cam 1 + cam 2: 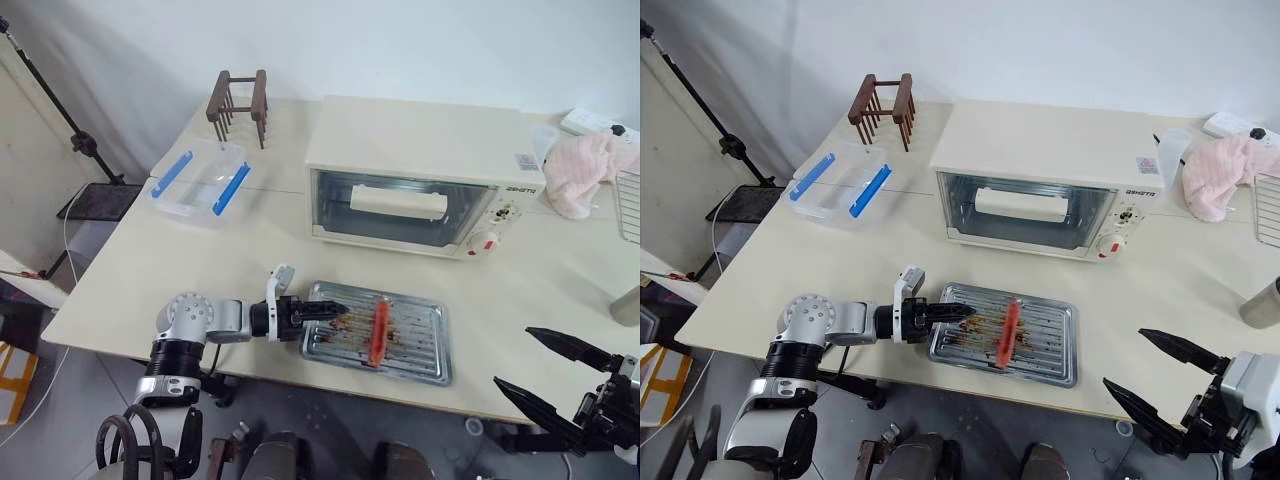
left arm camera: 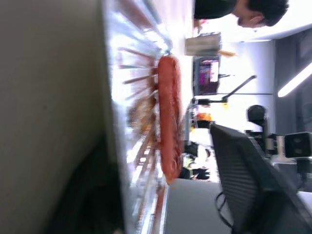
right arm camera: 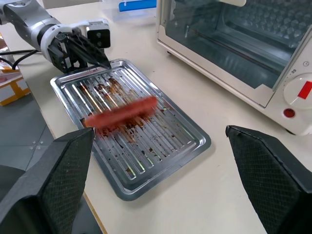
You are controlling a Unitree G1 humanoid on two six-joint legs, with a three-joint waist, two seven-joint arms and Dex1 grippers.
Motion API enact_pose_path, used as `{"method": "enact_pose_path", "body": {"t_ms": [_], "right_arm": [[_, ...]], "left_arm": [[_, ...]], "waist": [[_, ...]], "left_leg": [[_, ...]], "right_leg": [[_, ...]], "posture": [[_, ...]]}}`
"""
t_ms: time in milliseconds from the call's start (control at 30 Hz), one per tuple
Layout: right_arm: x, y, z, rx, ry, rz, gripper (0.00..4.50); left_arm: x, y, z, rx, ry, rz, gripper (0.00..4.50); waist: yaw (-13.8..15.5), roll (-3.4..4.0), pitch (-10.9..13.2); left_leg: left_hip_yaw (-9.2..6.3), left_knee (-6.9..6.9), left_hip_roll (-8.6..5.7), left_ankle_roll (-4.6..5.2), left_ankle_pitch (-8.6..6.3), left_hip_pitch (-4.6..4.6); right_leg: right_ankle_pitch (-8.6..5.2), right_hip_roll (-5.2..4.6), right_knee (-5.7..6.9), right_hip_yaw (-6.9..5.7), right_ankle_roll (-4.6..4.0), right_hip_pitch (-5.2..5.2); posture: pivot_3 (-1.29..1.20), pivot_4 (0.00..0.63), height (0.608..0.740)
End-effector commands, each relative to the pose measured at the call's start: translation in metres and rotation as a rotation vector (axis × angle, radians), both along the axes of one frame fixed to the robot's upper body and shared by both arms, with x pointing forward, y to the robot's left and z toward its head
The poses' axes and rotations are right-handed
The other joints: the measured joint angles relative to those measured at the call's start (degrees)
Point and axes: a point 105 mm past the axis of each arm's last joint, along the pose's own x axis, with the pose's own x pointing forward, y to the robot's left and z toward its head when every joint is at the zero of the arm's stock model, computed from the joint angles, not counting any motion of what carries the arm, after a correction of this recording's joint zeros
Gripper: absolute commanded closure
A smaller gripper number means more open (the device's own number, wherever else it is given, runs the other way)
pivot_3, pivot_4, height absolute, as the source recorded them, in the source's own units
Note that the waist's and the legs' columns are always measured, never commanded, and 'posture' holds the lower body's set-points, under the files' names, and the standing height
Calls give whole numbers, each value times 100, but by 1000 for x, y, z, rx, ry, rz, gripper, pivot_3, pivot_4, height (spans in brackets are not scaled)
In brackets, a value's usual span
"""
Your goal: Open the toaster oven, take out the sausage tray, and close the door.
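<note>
A cream table (image 1: 150, 270) carries the toaster oven (image 1: 425, 170), its door (image 1: 395, 205) shut. In front of it the sausage tray (image 1: 410, 345) lies flat near the table's front edge, long axis left to right, the red sausage (image 1: 380, 332) lying crosswise. The left gripper (image 1: 335, 310), fingers slightly parted, reaches over the tray's left rim. The right gripper (image 1: 545, 365) hovers spread wide, well right of the tray.

The left arm (image 1: 200, 320) is shiny silver and round, with black rings. Both grippers — left (image 1: 322, 312), right (image 1: 545, 375) — have pointy black fingers.
</note>
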Motion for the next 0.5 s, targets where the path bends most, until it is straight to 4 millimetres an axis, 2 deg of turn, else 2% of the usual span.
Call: {"method": "enact_pose_path", "body": {"t_ms": [33, 100, 200, 267, 333, 433, 500], "right_arm": [[1, 2, 3, -10, -11, 17, 0], [2, 1, 3, -13, -11, 21, 0], [4, -1, 2, -19, -11, 33, 0], [7, -2, 1, -21, -13, 37, 0], [10, -3, 0, -26, -16, 43, 0], [18, -5, -3, -45, -36, 49, 0], [22, -8, -4, -50, -47, 48, 0]], "left_arm": [[-4, 16, -12, 95, -10, 25, 444], [-6, 26, -8, 141, -72, 23, 45], [1, 53, 2, 209, -295, 95, 45], [-4, 63, 8, 213, -412, 74, 45], [-3, 72, 14, 205, -493, 88, 45], [-7, 93, 27, 204, -758, 77, 45], [-9, 104, 30, 220, -873, 71, 45]], "waist": [[-27, -9, 4], [-59, -35, 11], [-187, -51, 18], [-272, -54, 21], [-299, -54, 23], [-313, -50, 29], [-295, -51, 35]], "left_leg": [[0, 0, 4, -1, 1, 0], [-1, -1, 17, -7, 4, 0], [4, -3, 45, -26, 4, 0], [12, -17, 65, -54, 12, 0], [15, -24, 73, -70, 22, -4], [17, -26, 84, -73, 25, -11], [18, -33, 85, -74, 24, -19]], "right_leg": [[0, 5, 0, 2, 0, -1], [0, 20, -1, 2, 0, -1], [0, 47, -1, 9, 0, -10], [-6, 69, 8, 16, -11, -30], [-14, 75, 27, 17, -27, -54], [-22, 88, 45, 27, -43, -83], [-25, 86, 44, 26, -49, -94]], "posture": [[0, 150, 740], [0, 150, 740], [0, 150, 740], [0, 150, 740], [0, 150, 740], [0, 150, 740], [0, 150, 740]]}}
